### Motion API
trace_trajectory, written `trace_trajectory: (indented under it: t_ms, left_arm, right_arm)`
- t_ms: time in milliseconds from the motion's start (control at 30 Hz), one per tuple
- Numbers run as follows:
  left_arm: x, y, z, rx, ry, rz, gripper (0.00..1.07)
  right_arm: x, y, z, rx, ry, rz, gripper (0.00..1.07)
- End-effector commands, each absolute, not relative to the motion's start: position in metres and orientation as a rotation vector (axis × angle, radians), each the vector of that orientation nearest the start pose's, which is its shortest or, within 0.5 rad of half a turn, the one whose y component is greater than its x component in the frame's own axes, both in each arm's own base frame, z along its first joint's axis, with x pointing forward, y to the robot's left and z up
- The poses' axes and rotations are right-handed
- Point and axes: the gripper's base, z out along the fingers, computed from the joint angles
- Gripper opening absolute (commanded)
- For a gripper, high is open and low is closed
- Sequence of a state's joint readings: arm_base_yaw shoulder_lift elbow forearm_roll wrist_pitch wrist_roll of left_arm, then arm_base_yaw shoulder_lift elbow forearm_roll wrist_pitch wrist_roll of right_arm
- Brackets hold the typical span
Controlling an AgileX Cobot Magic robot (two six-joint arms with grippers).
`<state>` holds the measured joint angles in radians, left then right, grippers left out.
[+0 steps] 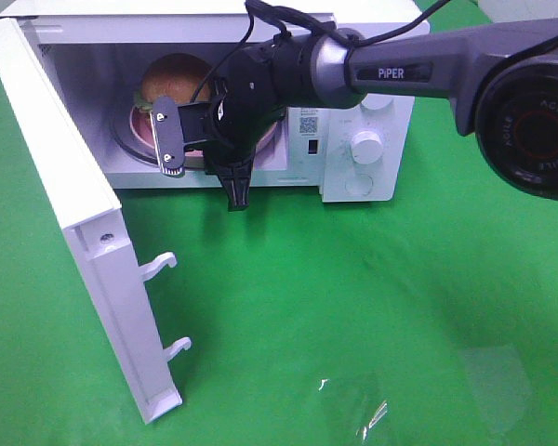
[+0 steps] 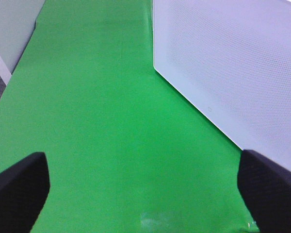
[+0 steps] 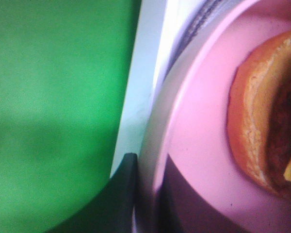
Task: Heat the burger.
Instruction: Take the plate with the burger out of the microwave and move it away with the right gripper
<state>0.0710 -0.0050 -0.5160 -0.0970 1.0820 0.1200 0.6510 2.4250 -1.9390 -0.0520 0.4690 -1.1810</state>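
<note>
Sitting bun-up on the pink plate (image 1: 141,130) inside the microwave (image 1: 363,111), the burger (image 1: 172,79) stays upright; right claw (image 1: 203,149) pinches the plate's rim, left claw (image 2: 145,189) spread wide.

White microwave (image 1: 363,139), door (image 1: 93,232) white too, its outer face finely dotted in the left wrist view. Inside it: burger (image 1: 172,79), golden-brown bun, orange-brown base, possibly a yellow fleck, blurred. Pink plate (image 3: 199,160) beneath. Green cloth (image 1: 353,316) around the microwave. Black right gripper (image 1: 200,153).
</note>
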Motion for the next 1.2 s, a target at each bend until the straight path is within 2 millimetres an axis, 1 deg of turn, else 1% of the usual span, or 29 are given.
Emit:
trace_trajectory:
  t_ms: [33, 67, 100, 133, 300, 400, 433, 467, 567, 600, 767, 833, 933, 1033, 1067, 1200]
  left_arm:
    - [-0.009, -0.008, 0.281, 0.044, 2.021, 0.003, 0.98]
    - [-0.009, -0.008, 0.281, 0.044, 2.021, 0.003, 0.98]
    - [-0.009, -0.008, 0.281, 0.044, 2.021, 0.003, 0.98]
    - [-0.009, -0.008, 0.281, 0.044, 2.021, 0.003, 0.98]
    - [-0.009, -0.008, 0.281, 0.044, 2.021, 0.003, 0.98]
    - [-0.009, -0.008, 0.281, 0.044, 2.021, 0.003, 0.98]
    - [-0.009, -0.008, 0.281, 0.044, 2.021, 0.003, 0.98]
    - [-0.009, -0.008, 0.281, 0.044, 2.021, 0.003, 0.98]
    - [-0.009, -0.008, 0.281, 0.044, 2.021, 0.003, 0.98]
    - [-0.009, -0.008, 0.281, 0.044, 2.021, 0.003, 0.98]
    - [-0.009, -0.008, 0.281, 0.044, 2.021, 0.003, 0.98]
    - [-0.009, -0.008, 0.281, 0.044, 2.021, 0.003, 0.98]
    - [-0.009, -0.008, 0.281, 0.044, 2.021, 0.003, 0.98]
    - [-0.009, -0.008, 0.281, 0.044, 2.021, 0.003, 0.98]
    - [-0.009, -0.008, 0.281, 0.044, 2.021, 0.003, 0.98]
    - [-0.009, -0.008, 0.281, 0.044, 2.021, 0.003, 0.98]
  right_arm:
    - [0.424, 0.318, 0.131, -2.016, 1.517, -0.226, 0.00]
    - [0.421, 0.317, 0.137, -2.063, 1.487, -0.209, 0.00]
    - [0.421, 0.317, 0.137, -2.063, 1.487, -0.209, 0.00]
    - [0.419, 0.316, 0.140, -2.103, 1.463, -0.210, 0.00]
    - [0.416, 0.313, 0.143, -2.119, 1.457, -0.225, 0.00]
    - [0.413, 0.310, 0.139, -2.130, 1.455, -0.233, 0.00]
    - [0.409, 0.306, 0.134, -2.170, 1.446, -0.248, 0.00]
    - [0.409, 0.306, 0.134, -2.170, 1.446, -0.248, 0.00]
    - [0.400, 0.297, 0.132, -2.233, 1.376, -0.300, 0.00]
    - [0.396, 0.293, 0.135, -2.237, 1.346, -0.325, 0.00]
    - [0.392, 0.288, 0.139, -2.252, 1.311, -0.362, 0.00]
    - [0.382, 0.280, 0.141, -2.257, 1.261, -0.398, 0.00]
    - [0.381, 0.279, 0.143, -2.252, 1.247, -0.407, 0.00]
    - [0.373, 0.272, 0.144, -2.251, 1.201, -0.434, 0.00]
    - [0.373, 0.272, 0.144, -2.251, 1.201, -0.434, 0.00]
    - [0.360, 0.268, 0.149, -2.257, 1.156, -0.448, 0.00]
